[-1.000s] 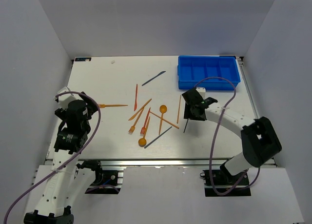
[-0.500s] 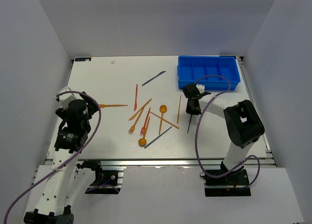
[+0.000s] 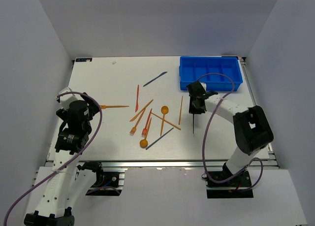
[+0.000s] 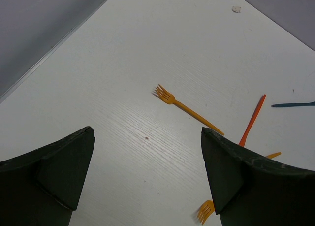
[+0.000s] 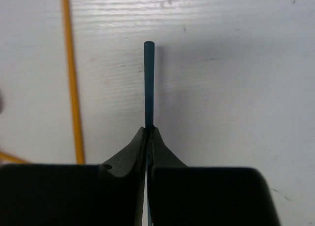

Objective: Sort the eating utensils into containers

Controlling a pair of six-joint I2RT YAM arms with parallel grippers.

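My right gripper [image 3: 195, 106] [image 5: 148, 129] is shut on a slim dark grey-blue utensil [image 3: 193, 123] [image 5: 149, 80], just in front of the blue tray [image 3: 210, 83]. Only the utensil's straight handle end sticks out past the fingertips. It casts a shadow on the white table beside it. The other eating utensils lie scattered mid-table: an orange stick-like one [image 3: 180, 110] [image 5: 72, 78] just left of the gripper, an orange spoon [image 3: 163, 118], forks [image 3: 134, 126] and a dark knife [image 3: 155, 79]. My left gripper [image 3: 82, 109] [image 4: 147, 135] stands open over bare table, near an orange fork [image 4: 186, 109].
The tray's four compartments sit at the table's far right corner. White walls enclose the table on three sides. A cable [image 3: 211, 132] loops over the right arm. A red-orange knife [image 4: 252, 120] lies beyond the left gripper.
My right gripper has closed on the dark utensil, and its arm has swung. The utensil now points straight toward the near edge. The left arm has not moved.
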